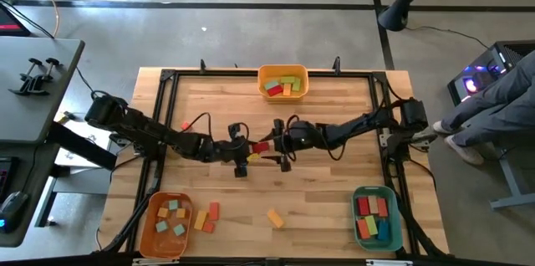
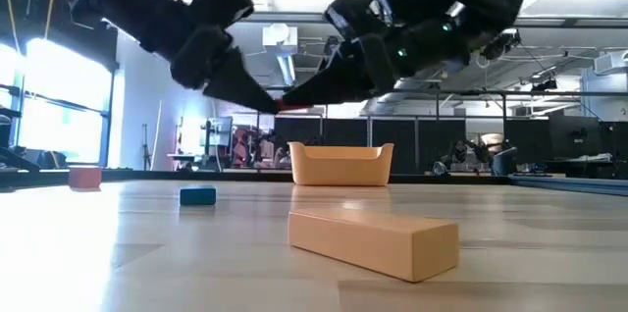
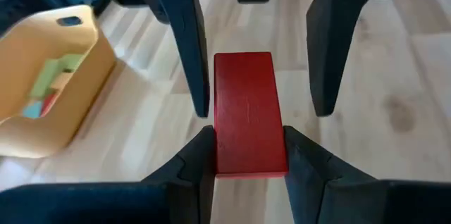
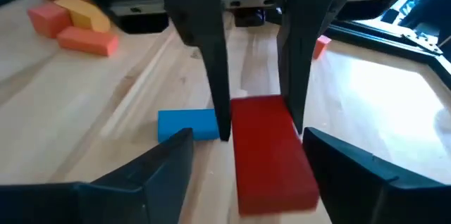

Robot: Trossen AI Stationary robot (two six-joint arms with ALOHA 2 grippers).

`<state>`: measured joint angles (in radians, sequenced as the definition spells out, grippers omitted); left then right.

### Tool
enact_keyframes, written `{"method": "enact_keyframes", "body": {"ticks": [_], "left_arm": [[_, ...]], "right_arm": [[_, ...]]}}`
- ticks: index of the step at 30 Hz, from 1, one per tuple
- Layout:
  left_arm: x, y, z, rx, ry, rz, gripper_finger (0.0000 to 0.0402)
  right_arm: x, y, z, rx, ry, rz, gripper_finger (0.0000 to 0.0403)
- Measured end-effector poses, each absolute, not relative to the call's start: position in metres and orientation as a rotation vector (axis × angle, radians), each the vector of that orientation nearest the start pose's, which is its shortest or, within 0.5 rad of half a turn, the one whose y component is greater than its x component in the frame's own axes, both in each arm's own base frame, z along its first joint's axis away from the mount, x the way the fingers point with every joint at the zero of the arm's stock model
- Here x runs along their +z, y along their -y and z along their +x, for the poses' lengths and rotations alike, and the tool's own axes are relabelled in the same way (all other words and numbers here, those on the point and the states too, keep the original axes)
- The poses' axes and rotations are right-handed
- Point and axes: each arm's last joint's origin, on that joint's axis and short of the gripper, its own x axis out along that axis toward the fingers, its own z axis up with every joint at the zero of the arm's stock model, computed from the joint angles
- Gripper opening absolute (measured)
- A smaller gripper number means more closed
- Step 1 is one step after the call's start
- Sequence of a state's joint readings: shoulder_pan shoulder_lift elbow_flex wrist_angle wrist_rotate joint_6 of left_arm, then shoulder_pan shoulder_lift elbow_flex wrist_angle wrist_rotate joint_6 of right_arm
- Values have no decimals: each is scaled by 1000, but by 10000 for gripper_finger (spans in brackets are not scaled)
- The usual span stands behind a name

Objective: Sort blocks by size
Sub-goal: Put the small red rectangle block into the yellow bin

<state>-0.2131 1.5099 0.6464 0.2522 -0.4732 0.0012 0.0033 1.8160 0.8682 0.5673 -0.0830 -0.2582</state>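
Note:
A red rectangular block [image 3: 248, 111] hangs above the middle of the table [image 1: 334, 191], with my left gripper [image 3: 249, 139] shut on one end of it. My right gripper [image 4: 250, 139] faces it from the table's right. It is open, and its fingers [image 3: 189, 48] stand on either side of the block's other end with small gaps. In the high view the red block [image 1: 262, 146] shows between the two grippers. Below them a blue block [image 4: 187, 123] lies flat on the table. An orange bar [image 2: 373, 238] lies flat near the front edge. My left gripper pinches the red block's two long sides at its near end [image 3: 227, 159] between its two fingers. The fingers come from the table's left, slanting down, and lie along the block. The block sticks out ahead of them, flat face up, clear of the table.
A yellow bin [image 1: 282, 82] holding blocks stands at the far middle. An orange bin [image 1: 165, 226] is at the near left with loose blocks [image 1: 207, 216] beside it. A teal bin [image 1: 374, 218] is at the near right. A person's legs [image 1: 493, 103] show beyond the right edge.

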Motion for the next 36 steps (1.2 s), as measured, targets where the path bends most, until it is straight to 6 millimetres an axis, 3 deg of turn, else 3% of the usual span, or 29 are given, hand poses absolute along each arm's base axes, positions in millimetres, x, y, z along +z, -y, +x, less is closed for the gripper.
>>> {"method": "enact_keyframes", "body": {"ticks": [5,12,17,21,26,29,32,36], "left_arm": [[164,43,281,298,-581,202,105],[165,45,281,311,-562,150,105],[165,45,282,308,-554,124,116],[166,39,282,428,-530,-2,147],[158,32,275,552,-562,-138,177],[159,30,276,593,-529,-210,180],[160,31,277,598,-508,-254,180],[162,30,278,611,-475,-273,181]], "right_arm": [[163,4,370,131,-402,-300,219],[160,8,368,141,-445,-320,130],[161,8,366,104,-469,-315,130],[176,14,355,-73,-563,-383,130],[193,43,323,-407,-789,-454,130],[206,72,305,-518,-854,-400,130],[208,109,291,-527,-862,-293,130],[213,158,292,-478,-777,-132,130]]}}
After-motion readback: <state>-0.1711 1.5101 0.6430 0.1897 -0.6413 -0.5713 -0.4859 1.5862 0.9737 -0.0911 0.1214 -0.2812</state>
